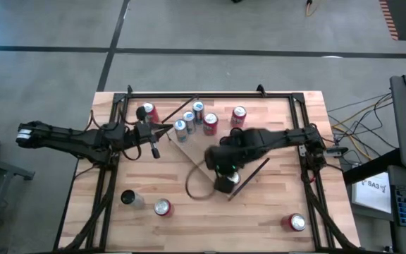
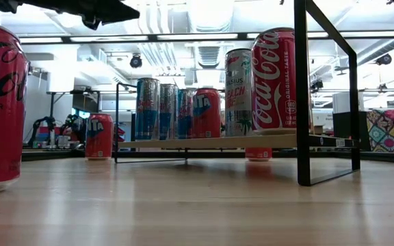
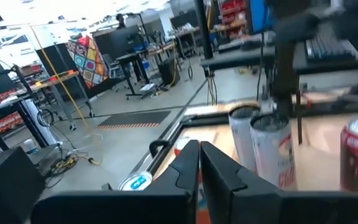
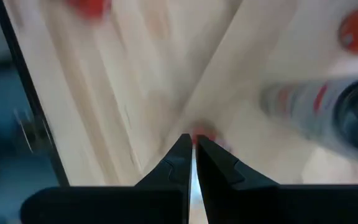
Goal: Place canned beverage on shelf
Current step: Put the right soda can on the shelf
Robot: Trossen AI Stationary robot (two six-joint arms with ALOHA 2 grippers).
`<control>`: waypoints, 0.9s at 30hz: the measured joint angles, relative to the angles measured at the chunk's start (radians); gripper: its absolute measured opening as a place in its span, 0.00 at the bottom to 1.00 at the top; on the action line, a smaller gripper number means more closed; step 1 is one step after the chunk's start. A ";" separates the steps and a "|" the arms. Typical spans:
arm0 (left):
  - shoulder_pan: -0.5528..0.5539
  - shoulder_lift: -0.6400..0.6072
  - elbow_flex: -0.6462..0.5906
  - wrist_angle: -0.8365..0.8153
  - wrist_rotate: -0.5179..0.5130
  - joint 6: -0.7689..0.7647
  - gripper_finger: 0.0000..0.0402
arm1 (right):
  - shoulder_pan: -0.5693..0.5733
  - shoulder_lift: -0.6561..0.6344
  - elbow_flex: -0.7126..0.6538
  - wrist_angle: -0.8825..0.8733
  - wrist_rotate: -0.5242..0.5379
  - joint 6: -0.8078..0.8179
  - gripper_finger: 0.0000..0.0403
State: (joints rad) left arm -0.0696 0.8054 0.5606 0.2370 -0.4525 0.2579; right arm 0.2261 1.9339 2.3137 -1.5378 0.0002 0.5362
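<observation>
The shelf (image 1: 191,150), a light-wood board with a dark rim, lies slantwise at mid table; in the low view it (image 2: 211,142) stands raised on a black frame. Several cans stand on it: slim silver-blue ones (image 1: 188,117), a red one (image 1: 211,124), and in the low view a red cola can (image 2: 276,78) beside a slim silver can (image 2: 238,92). My right gripper (image 1: 224,173) hangs above the shelf's near end, shut and empty (image 4: 193,144). My left gripper (image 1: 154,141) is at the shelf's left end, shut and empty (image 3: 199,155).
Loose cans stand on the tabletop: a red one (image 1: 147,112) at the far left, a red one (image 1: 239,114) at the far side, a silver one (image 1: 128,199) and a red one (image 1: 162,207) near left, a red one (image 1: 295,223) near right. Black frame bars (image 1: 298,106) edge the table.
</observation>
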 joint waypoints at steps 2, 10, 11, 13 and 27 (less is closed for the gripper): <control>0.000 0.000 0.000 0.017 0.000 -0.051 0.00 | 0.038 0.000 -0.008 -0.033 0.000 -0.034 0.03; -0.022 0.005 0.000 0.047 0.097 -0.280 0.00 | 0.200 -0.055 -0.020 -0.031 -0.001 -0.077 0.03; -0.027 0.010 0.000 0.063 0.133 -0.299 0.00 | 0.219 -0.065 -0.020 -0.031 0.000 -0.072 0.03; -0.042 0.024 0.000 0.114 0.201 -0.332 0.00 | 0.252 -0.082 -0.021 -0.023 0.000 -0.065 0.03; -0.237 0.168 0.000 0.436 0.254 -0.347 0.00 | 0.431 -0.140 -0.067 0.039 0.043 -0.011 0.03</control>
State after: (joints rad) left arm -0.3070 0.9730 0.5606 0.6735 -0.1982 -0.0894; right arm 0.6570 1.7939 2.2468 -1.4987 0.0428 0.5247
